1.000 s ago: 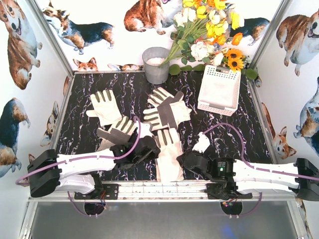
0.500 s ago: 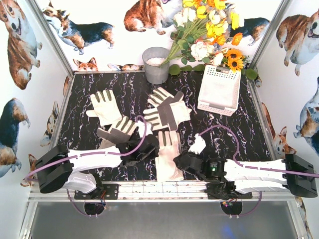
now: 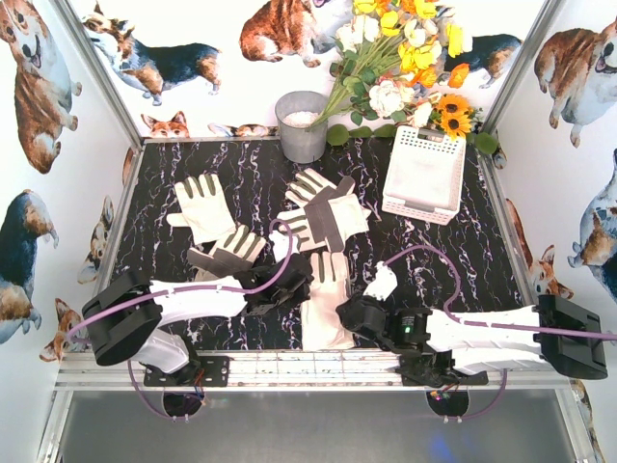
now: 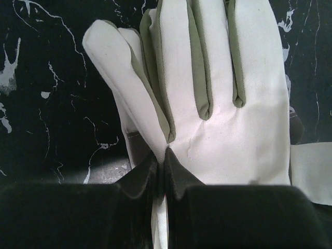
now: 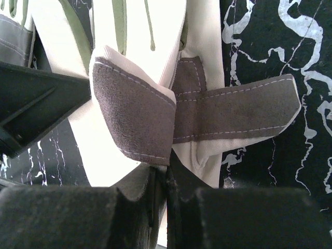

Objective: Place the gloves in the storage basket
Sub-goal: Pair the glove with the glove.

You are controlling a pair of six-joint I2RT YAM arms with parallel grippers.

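Pinching now: left gripper (image 4: pixel 165 155) clamps the glove (image 3: pixel 326 307) beside its thumb, right gripper (image 5: pixel 165 176) its cuff, clear only up close; overhead, it lies between the arms, fingers pointing away.

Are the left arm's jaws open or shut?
Shut on the glove: the left wrist view shows both jaws pressed together with a thin strip of its cream fabric pinched between them.

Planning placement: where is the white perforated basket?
Top view: the white perforated plastic basket sits far right on the black marble table, beside the flower bouquet, right of the grey metal bucket.
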